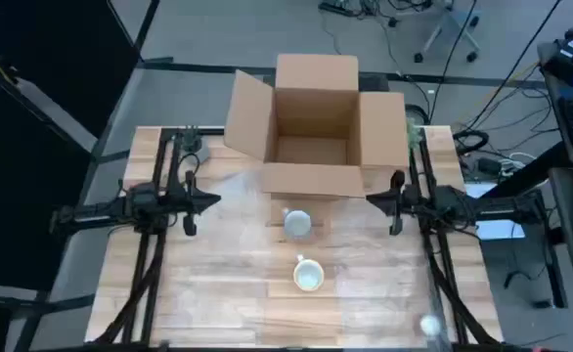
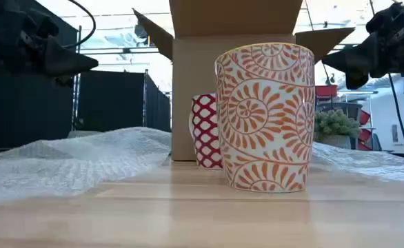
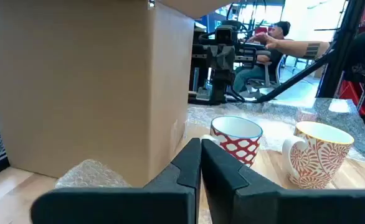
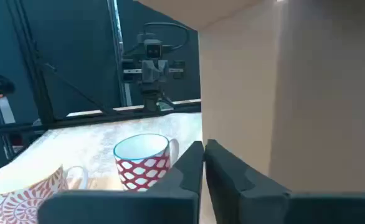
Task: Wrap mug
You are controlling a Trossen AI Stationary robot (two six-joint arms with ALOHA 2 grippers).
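Note:
Two mugs stand upright on their bases at the table's middle. The orange spiral-patterned mug (image 1: 308, 275) (image 2: 264, 117) is nearer the front edge. The red lattice mug (image 1: 297, 223) (image 2: 205, 131) stands behind it, close to the box. Clear bubble wrap (image 2: 71, 162) lies spread over the tabletop around them. My left gripper (image 1: 212, 200) (image 3: 201, 167) hovers shut above the table, left of the mugs and pointing at them. My right gripper (image 1: 371, 200) (image 4: 204, 167) hovers shut on the right, facing the left one. Neither holds anything.
An open cardboard box (image 1: 314, 127) with its flaps spread stands at the table's far middle, just behind the red mug and between the two grippers. A small potted plant (image 2: 334, 125) is at the far right. A person (image 3: 276, 37) sits beyond the table.

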